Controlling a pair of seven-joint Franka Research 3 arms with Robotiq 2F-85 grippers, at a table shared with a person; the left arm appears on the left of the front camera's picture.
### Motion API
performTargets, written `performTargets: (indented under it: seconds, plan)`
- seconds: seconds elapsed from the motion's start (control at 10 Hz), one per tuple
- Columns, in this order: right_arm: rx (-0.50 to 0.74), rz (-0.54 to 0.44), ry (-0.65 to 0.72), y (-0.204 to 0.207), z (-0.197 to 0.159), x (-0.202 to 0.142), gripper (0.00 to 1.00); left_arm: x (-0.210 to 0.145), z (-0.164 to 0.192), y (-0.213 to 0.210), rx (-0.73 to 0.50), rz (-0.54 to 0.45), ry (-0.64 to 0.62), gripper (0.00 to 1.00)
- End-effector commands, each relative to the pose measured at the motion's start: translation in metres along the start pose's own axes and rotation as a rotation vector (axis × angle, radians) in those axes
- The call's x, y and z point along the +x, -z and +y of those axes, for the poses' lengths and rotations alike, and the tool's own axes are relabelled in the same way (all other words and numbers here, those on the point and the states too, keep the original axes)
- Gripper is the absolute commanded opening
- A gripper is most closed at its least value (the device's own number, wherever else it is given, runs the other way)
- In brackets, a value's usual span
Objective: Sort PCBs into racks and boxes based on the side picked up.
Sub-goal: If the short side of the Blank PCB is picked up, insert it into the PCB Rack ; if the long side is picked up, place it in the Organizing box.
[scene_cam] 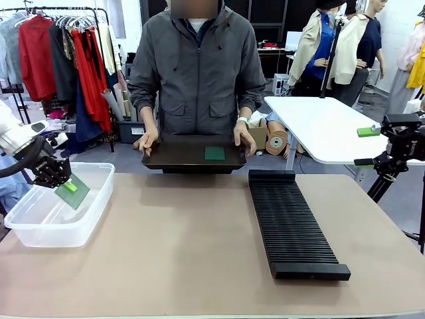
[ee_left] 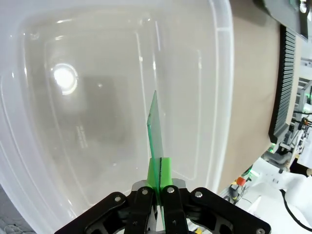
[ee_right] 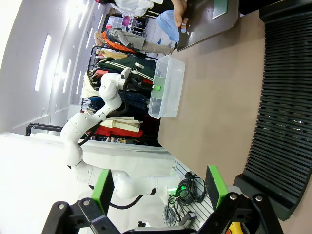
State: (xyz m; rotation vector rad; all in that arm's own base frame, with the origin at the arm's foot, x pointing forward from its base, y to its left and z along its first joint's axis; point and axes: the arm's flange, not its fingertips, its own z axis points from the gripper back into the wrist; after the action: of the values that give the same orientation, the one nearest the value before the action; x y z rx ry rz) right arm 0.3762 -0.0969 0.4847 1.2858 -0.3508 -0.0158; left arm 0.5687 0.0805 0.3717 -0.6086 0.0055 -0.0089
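Left fingers (ee_left: 165, 173): yours are clamping the light PCB (ee_left: 156, 131) by its edge, holding it tilted inside the box (scene_cam: 86, 229).
Box floor: it is lying bare; nothing is resting in it yet.
Right fingers (ee_right: 215, 187): they are standing apart, carrying nothing, off the counter's (scene_cam: 186, 252) right side.
Rack (scene_cam: 292, 222): its slots are showing no board.
Tray (scene_cam: 172, 156): the person is holding it at the far edge, a small PCB (scene_cam: 214, 153) lying on it.
Progress: you are likely nearing the first drop; the small PCB is waiting.

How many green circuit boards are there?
2: a light green board in the left claw over the clear plastic tub, a smaller dark green board on the black tray.
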Motion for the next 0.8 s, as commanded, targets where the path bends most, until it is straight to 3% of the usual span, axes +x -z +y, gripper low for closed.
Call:
performTargets:
  seconds: [0.0,0.5,0.6,0.7]
  plan:
    - [0.010,-0.018,-0.005,0.001,0.003,-0.001,1.00,0.005,0.008,0.006,-0.007,0.000,0.020,0.00]
    - [0.010,-0.018,-0.005,0.001,0.003,-0.001,1.00,0.016,0.023,0.032,-0.027,0.025,0.040,0.00]
    - [0.010,-0.018,-0.005,0.001,0.003,-0.001,1.00,0.017,0.023,0.035,-0.031,0.030,0.043,0.03]
    - [0.010,-0.018,-0.005,0.001,0.003,-0.001,1.00,0.018,0.026,0.039,-0.025,0.035,0.038,0.14]
